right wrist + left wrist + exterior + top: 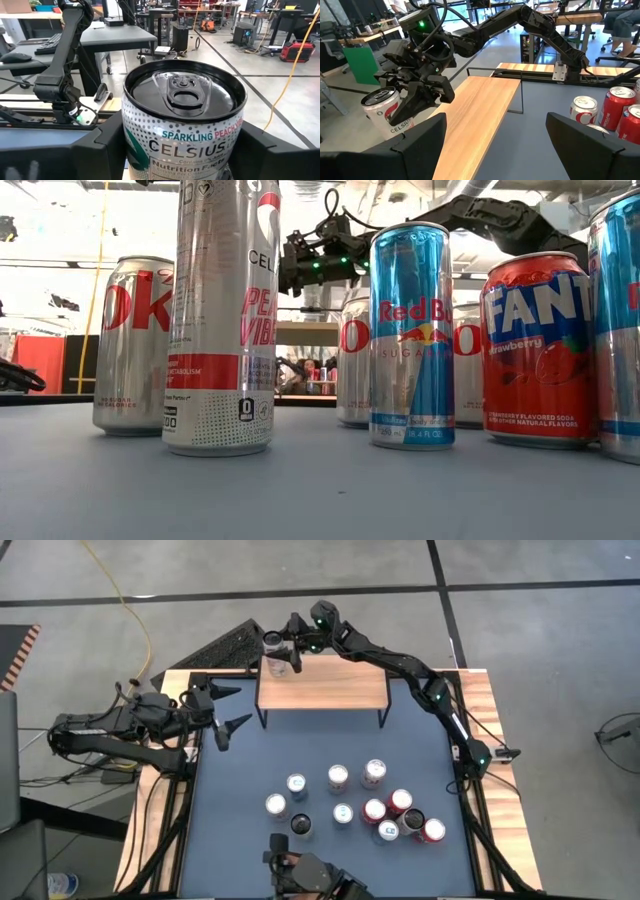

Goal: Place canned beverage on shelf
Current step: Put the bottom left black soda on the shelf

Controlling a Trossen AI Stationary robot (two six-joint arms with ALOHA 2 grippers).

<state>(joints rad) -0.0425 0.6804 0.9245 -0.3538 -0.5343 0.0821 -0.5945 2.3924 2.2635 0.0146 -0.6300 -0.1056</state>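
Celsius can [277, 653]: at far-left corner of shelf [325, 692], between right tool [287, 652] fingers, grip unclear; release apparently pending. Left tool [222, 710]: wide, empty.

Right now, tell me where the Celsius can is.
In the high view the Celsius can stands at the shelf's far-left corner, between the right gripper's jaws, away from the cans clustered on the table's near side.

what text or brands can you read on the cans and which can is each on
"SPARKLING PEACH", "CELSIUS", "Nutrition Facts": the Celsius can between the right gripper's fingers.
"CEL", "PEA", "VIBE": tall silver can, low view.
"Red Bu", "SUGAR": blue can.
"FANT", "strawberry", "STRAWBERRY FLAVORED SODA": red can.
"OK": silver-and-red can, lettering cut off.
Small print on these cans is too small to read.
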